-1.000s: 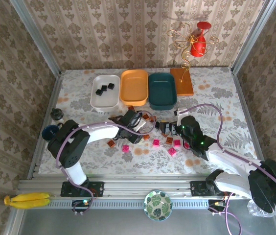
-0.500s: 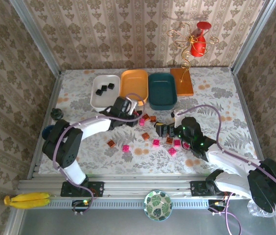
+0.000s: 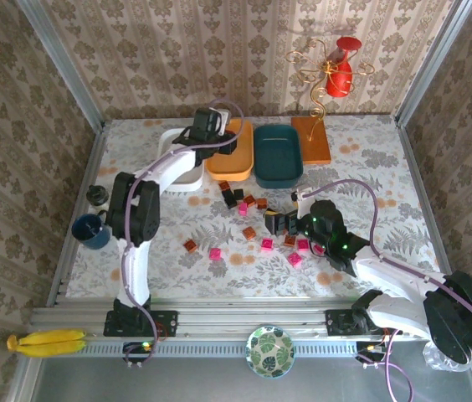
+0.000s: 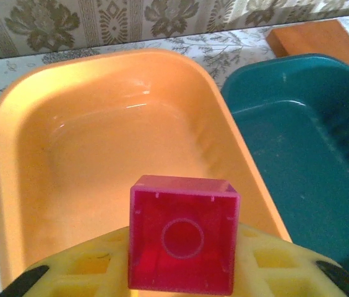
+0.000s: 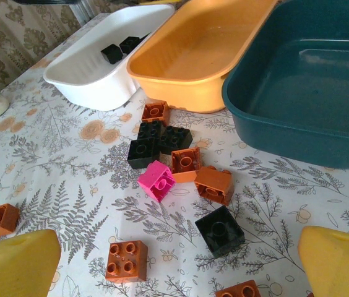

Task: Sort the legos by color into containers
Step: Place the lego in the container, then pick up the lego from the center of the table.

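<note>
- Hovering at full stretch over the orange-yellow tray, the left gripper pinches a pink brick between its yellow fingers; the tray below it lies bare.
- Drop-off looks to be the step in hand. The next move calls for parting the fingers with the brick well inside the rim, so it cannot bounce toward the teal tray just beside.
- The left arm reaches far across the table, its wrist tipped down at the tray.
- The right gripper hovers by the loose bricks, fingers spread wide and holding nothing.
- Black bricks lie in the white tray.
</note>
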